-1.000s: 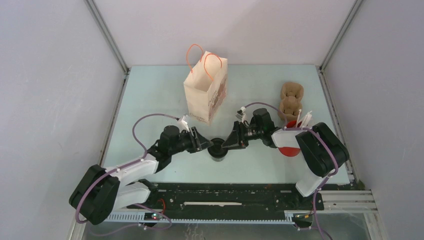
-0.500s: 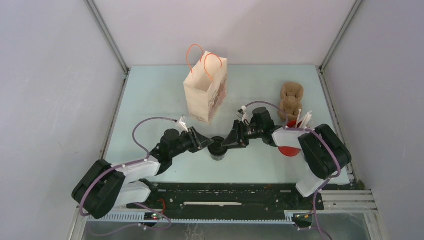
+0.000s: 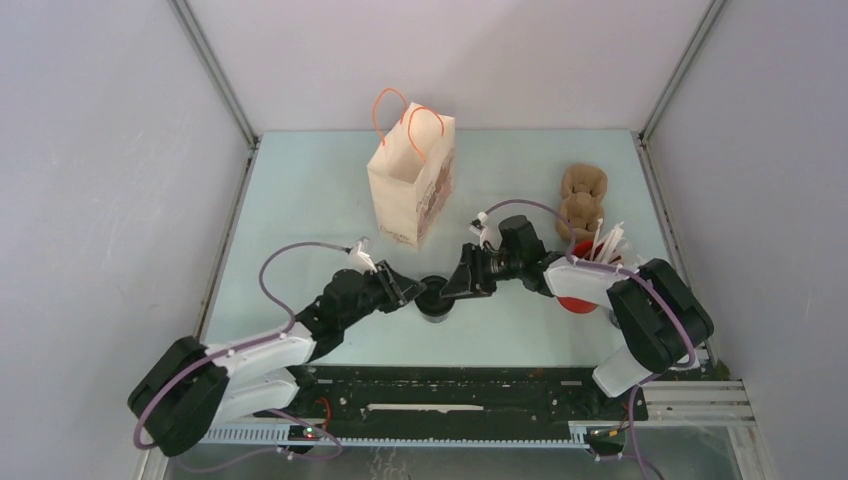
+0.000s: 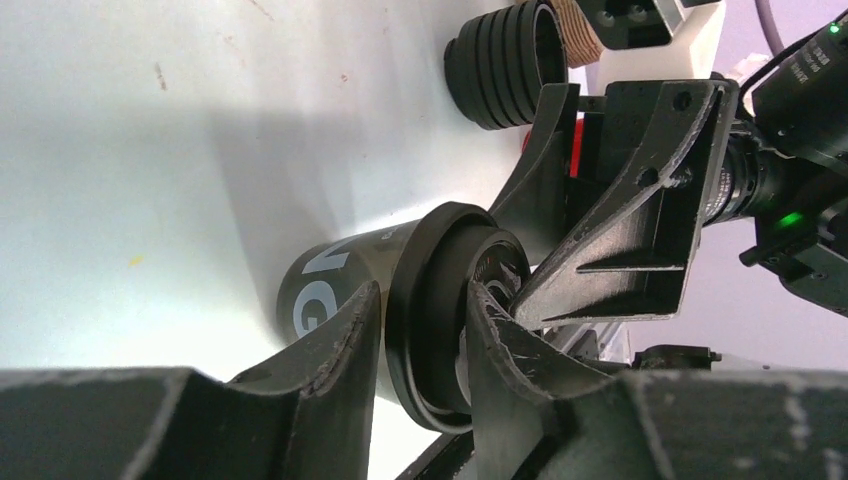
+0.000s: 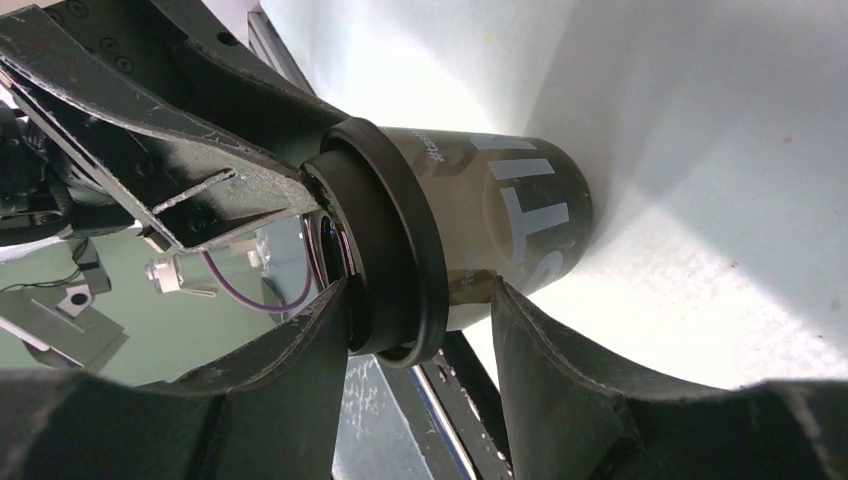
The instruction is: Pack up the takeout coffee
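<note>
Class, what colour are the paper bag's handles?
Orange. The handles show best in the top external view.

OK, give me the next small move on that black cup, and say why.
Probably close the left gripper firmly onto the takeout coffee before lifting. Its fingers straddle the lid rim, but a firm pinch is not clear; the right gripper is still open around the lid, and the cup stands on the table.

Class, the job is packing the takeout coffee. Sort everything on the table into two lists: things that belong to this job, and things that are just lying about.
Belongs to the job:
- takeout coffee, the black cup between the two grippers
- paper bag, standing open, probably where the cup goes

Just lying about:
- brown cup carrier
- red cup of white sticks
</note>
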Motion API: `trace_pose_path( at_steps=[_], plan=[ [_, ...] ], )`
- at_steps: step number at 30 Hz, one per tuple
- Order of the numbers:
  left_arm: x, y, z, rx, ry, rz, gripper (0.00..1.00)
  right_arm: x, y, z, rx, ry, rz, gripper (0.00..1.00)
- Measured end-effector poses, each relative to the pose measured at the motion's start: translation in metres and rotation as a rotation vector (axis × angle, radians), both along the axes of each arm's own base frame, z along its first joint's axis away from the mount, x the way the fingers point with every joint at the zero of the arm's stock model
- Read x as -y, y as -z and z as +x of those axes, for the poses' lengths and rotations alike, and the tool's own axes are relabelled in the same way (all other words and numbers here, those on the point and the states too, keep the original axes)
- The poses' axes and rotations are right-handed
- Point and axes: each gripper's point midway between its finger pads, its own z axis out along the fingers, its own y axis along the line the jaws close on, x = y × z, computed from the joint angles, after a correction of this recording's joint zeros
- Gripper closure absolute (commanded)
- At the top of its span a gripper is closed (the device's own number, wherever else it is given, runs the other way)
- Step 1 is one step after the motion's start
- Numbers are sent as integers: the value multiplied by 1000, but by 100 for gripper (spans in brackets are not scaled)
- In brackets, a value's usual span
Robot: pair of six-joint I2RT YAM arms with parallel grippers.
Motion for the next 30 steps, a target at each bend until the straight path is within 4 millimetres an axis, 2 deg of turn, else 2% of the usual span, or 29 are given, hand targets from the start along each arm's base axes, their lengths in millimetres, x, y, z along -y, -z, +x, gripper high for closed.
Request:
trace_pose_path(
  at_steps=[7,15,19,23,30],
  plan=[
    [-14,4,-11,-9,-44,1,62,-9,1,-1,33,-18,3,41],
    [-1,6,3,-6,-72,-57,64,-4,7,5,-3,1,30,43],
    [1,4,4,3,-93,-45,64,-3,5,5,1,3,38,43],
    [-3,1,-5,-4,-95,-20,55,-5,2,1,34,-6,27,40],
    [-17,4,-20,-43,-88,57,23,-10,0,2,80,-72,-8,30]
  ],
)
